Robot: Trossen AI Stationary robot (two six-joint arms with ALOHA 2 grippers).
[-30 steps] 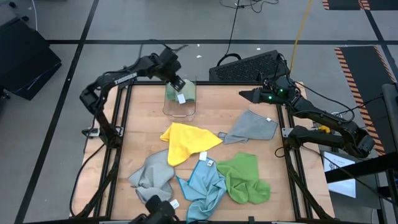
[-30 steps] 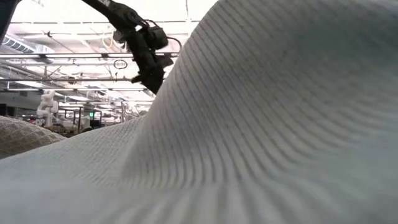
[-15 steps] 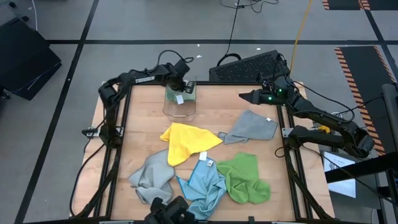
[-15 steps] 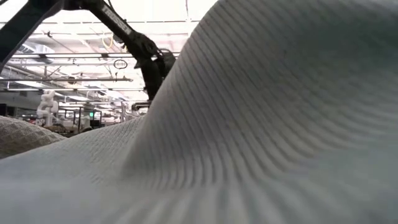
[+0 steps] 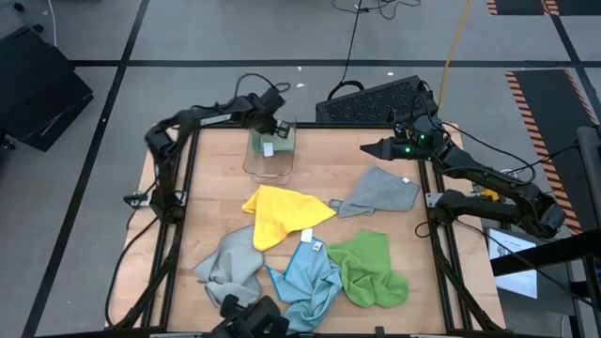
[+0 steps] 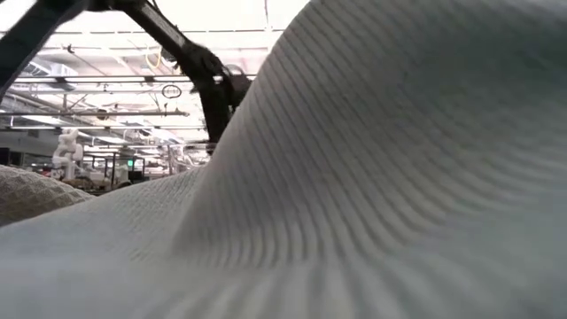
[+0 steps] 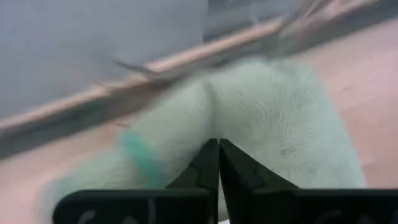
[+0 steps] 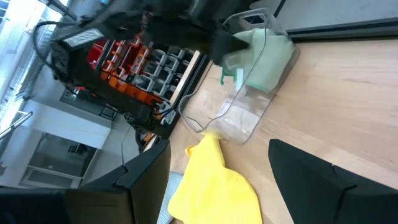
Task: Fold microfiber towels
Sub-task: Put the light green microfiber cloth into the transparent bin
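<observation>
the left gripper point(image 5: 271, 129) was down at the rim of the bin point(image 5: 255, 167) at the table's point(image 5: 394, 235) far edge, its fingers pressed together on the pale green towel point(image 5: 278, 141), which sat inside the bin. in the left wrist view the closed tips met against the towel's fuzzy nap, the cloth bulging straight ahead of them. so the cloth lay directly at the jaws, inside the clear walls; any coming lift would likely have to go up and out over the rim, and the left arm was plainly the nearer one.

the right gripper point(image 5: 373, 146) hung at the far right edge, fingers spread and empty, well apart from the bin.

the other towels lay crumpled on the wood: yellow point(image 5: 280, 213) in the middle, grey point(image 5: 380, 192) to its right, another grey point(image 5: 228, 266), light blue point(image 5: 305, 276) and bright green point(image 5: 369, 269) along the near edge. all were soft, limp, none folded.
</observation>
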